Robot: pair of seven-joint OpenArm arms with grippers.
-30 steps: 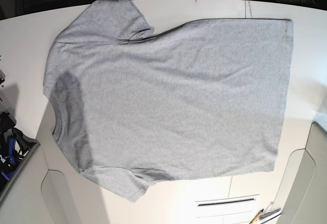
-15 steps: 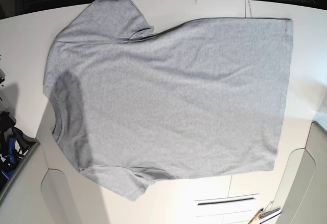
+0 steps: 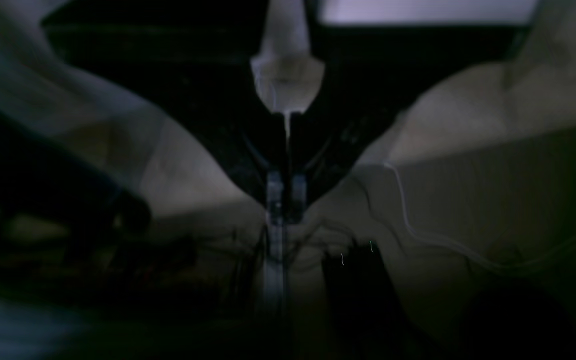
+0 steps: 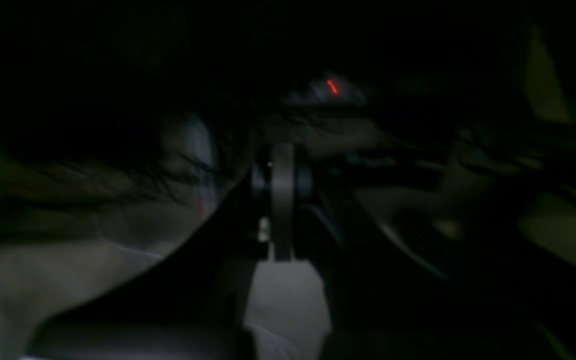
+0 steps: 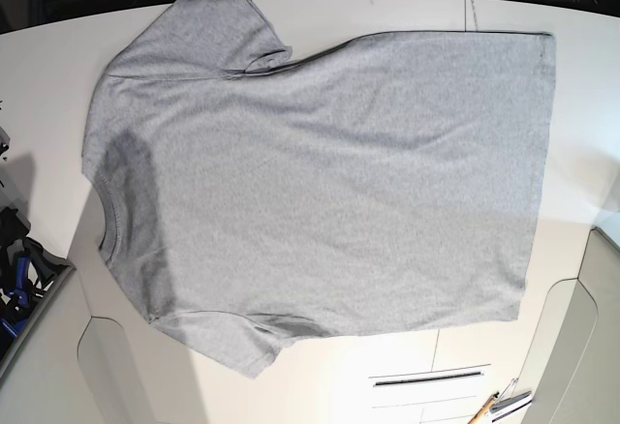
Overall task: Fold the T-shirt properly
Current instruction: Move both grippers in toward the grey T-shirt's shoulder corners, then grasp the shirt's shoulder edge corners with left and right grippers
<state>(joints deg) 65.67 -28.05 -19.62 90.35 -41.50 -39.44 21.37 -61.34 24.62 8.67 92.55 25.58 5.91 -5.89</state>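
The light heather-grey T-shirt [image 5: 329,182] lies flat on the white table [image 5: 48,85]. Its crew neck is at the left, its hem at the right, and one sleeve points to the far edge and one to the near edge. The side facing up is plain; no lettering shows. Neither gripper is in the base view. The left gripper [image 3: 285,200] shows in its dark wrist view with the jaws pressed together and nothing between them. The right gripper [image 4: 280,170] shows the same way in its dark wrist view, away from the shirt.
Blue and black tools [image 5: 15,284] sit at the table's left edge. A pencil-like tool [image 5: 484,408] lies at the near right. Rounded white panels [image 5: 581,347] border the near side. Dark floor runs behind the far edge.
The two grippers seen at the far edge one second ago have drawn back out of the base view. The T-shirt has not moved.
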